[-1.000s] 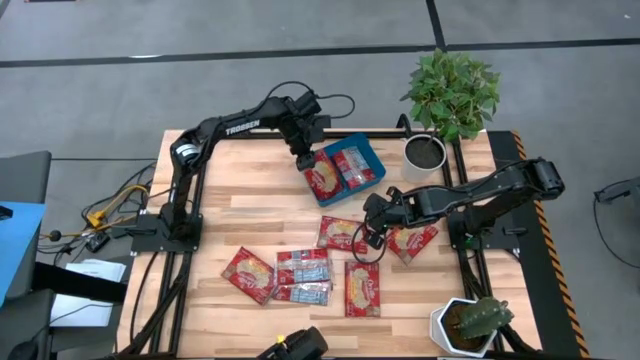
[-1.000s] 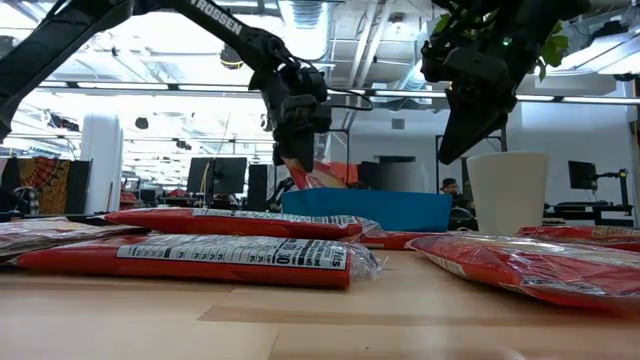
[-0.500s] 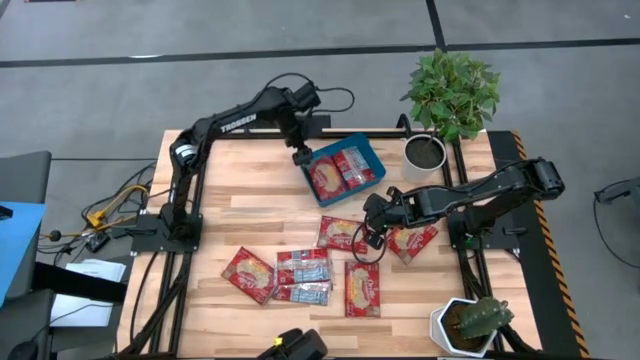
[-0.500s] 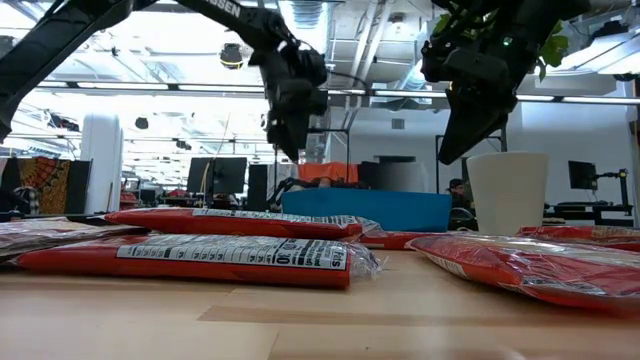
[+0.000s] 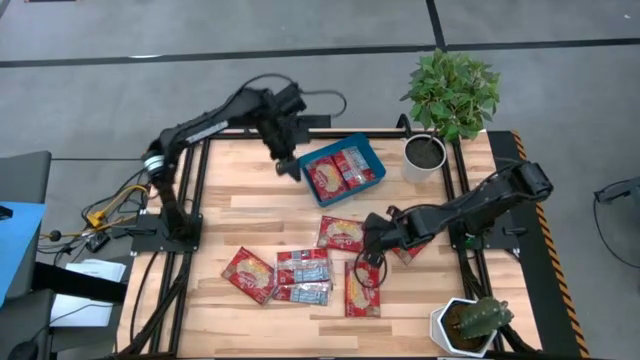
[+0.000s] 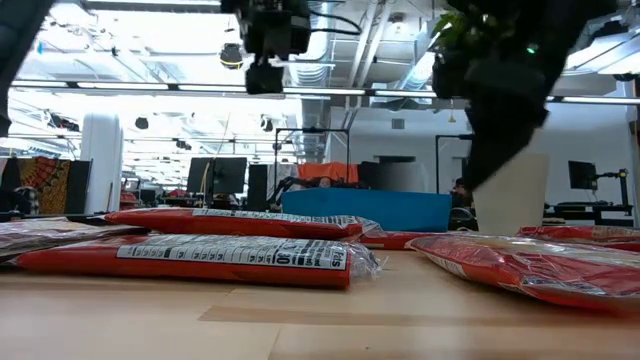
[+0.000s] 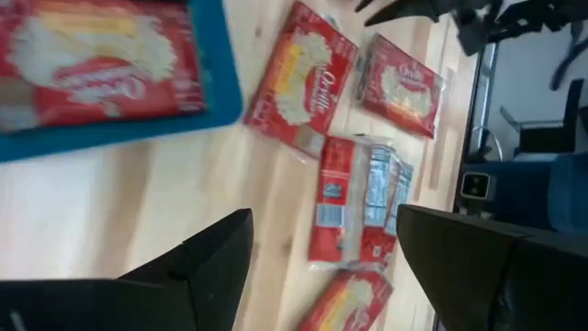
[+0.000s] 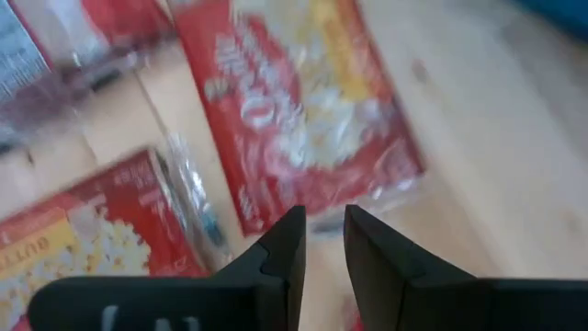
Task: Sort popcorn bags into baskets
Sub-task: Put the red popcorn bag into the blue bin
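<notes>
High view | L tool point(image 5: 287, 166) spread (empty) by tray point(image 5: 368, 147) | R tool point(image 5: 366, 252) nearly pressed together

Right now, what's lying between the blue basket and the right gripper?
One red popcorn bag lies on the wood between the blue basket and the right gripper, seen in the high view.
</notes>
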Controlling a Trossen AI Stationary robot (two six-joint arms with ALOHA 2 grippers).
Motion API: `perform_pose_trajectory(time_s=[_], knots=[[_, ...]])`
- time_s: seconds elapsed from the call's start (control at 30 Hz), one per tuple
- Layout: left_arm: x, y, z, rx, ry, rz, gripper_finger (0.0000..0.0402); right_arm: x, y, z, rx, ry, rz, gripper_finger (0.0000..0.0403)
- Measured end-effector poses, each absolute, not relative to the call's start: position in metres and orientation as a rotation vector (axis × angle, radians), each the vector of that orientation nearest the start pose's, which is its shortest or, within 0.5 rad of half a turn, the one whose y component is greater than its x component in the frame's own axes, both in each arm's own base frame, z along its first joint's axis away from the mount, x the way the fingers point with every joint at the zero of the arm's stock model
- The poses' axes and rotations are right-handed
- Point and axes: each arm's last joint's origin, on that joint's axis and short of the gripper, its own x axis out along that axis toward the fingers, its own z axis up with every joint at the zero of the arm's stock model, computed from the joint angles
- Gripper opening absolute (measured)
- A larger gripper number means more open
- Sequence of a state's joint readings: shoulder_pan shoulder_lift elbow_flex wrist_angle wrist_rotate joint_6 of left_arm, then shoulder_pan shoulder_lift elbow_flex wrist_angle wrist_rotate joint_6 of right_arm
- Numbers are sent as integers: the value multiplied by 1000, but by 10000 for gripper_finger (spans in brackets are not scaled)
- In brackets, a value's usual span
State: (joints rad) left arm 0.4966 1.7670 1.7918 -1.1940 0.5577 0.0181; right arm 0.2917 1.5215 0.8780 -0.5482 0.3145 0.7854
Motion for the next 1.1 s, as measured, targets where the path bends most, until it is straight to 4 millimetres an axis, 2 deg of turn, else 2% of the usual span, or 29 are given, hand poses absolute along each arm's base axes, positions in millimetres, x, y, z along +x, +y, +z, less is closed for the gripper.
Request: perform_pose_trajectory(time_s=[0.1,0.17,0.33,0.47,0.57,0.83,1.1], knots=[[305,128,317,-611,946,-20,255,267,77,170,355,1065,-470,102],[298,114,289,-656,895,33,255,268,79,167,362,1070,-476,102],[285,94,217,-902,702,122,255,268,79,166,357,1077,-478,102],[281,79,180,-1042,593,132,255,268,75,166,364,1076,-491,102],[279,69,165,-1070,598,178,255,272,75,163,370,1066,-493,102],[291,46,144,-1077,644,296,255,287,79,135,410,1095,-463,102],[300,42,125,-1149,641,336,255,290,77,133,416,1090,-459,102]])
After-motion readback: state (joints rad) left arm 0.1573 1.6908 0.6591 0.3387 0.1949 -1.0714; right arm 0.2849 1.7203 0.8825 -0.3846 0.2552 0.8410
